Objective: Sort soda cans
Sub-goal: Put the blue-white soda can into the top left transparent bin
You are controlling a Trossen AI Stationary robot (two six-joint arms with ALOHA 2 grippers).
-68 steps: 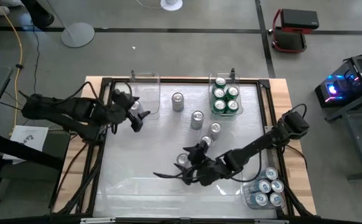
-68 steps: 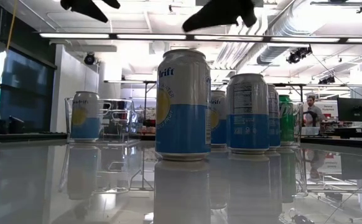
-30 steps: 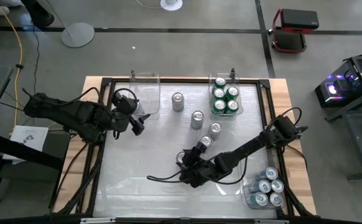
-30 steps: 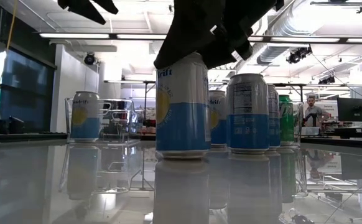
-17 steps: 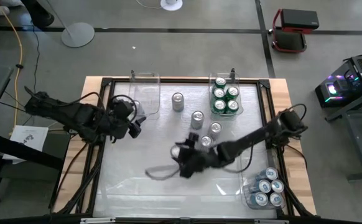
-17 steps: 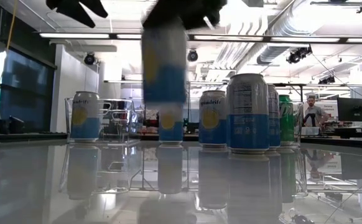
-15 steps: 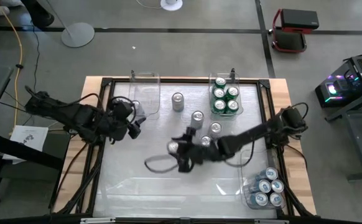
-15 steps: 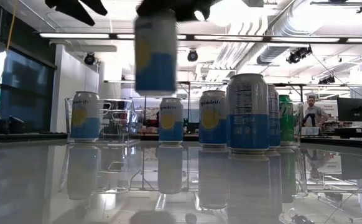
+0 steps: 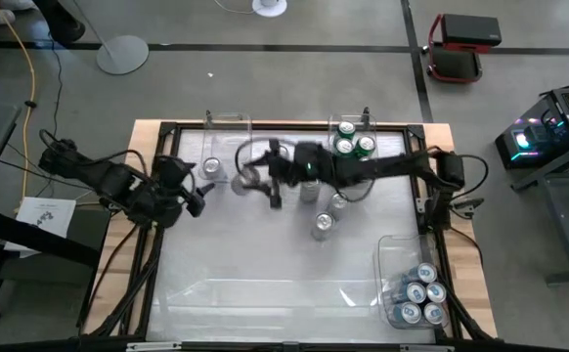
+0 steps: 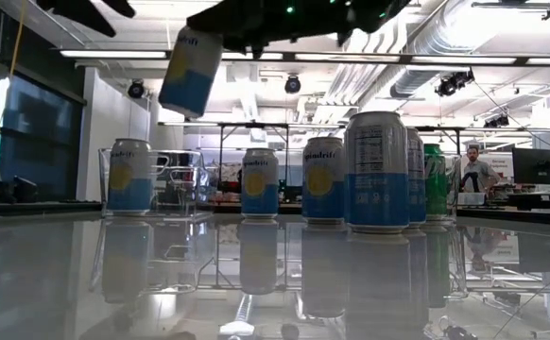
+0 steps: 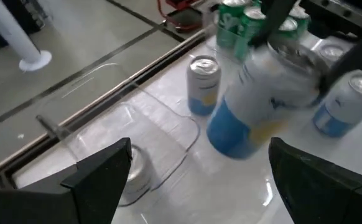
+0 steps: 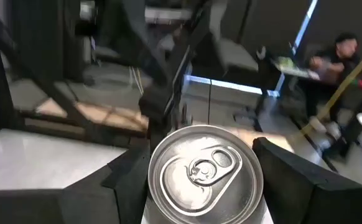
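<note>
My right gripper [image 12: 204, 177] is shut on a blue-and-white soda can [image 10: 190, 71] high over the table's far left part, beside the clear far-left bin [image 9: 228, 127]. In the left wrist view that can [image 11: 255, 99] hangs tilted. One can [image 9: 209, 168] stands in this bin. My left gripper [image 9: 195, 200] is open at the table's left side, apart from the cans. Four loose cans stand on their bases mid-table, the nearest [image 9: 322, 225]. Green cans [image 9: 353, 145] fill the far-right bin and blue ones [image 9: 416, 298] the near-right bin. My right gripper pinches the soda can between its two fingers, one finger [image 12: 125, 180] on each side of the side wall just below the silver top [image 12: 204, 168]. The fingers reach in nearly sideways at the can's upper end [image 11: 274, 53]. The can is lifted clear and hangs tilted.
The right arm [image 9: 382, 168] stretches across the table's far part, over the loose cans. A dark frame rail [image 9: 265, 125] runs along the far edge behind the bins. Bare table surface [image 9: 245, 274] lies at the near left. A person [image 10: 471, 168] stands far off in the room.
My right gripper came down on the near-middle can, shut on it, lifted it clear and carried it up toward the table's far left, by the far-left bin. The can stood upright then and is tilted now. My left gripper drew back toward the left edge.
</note>
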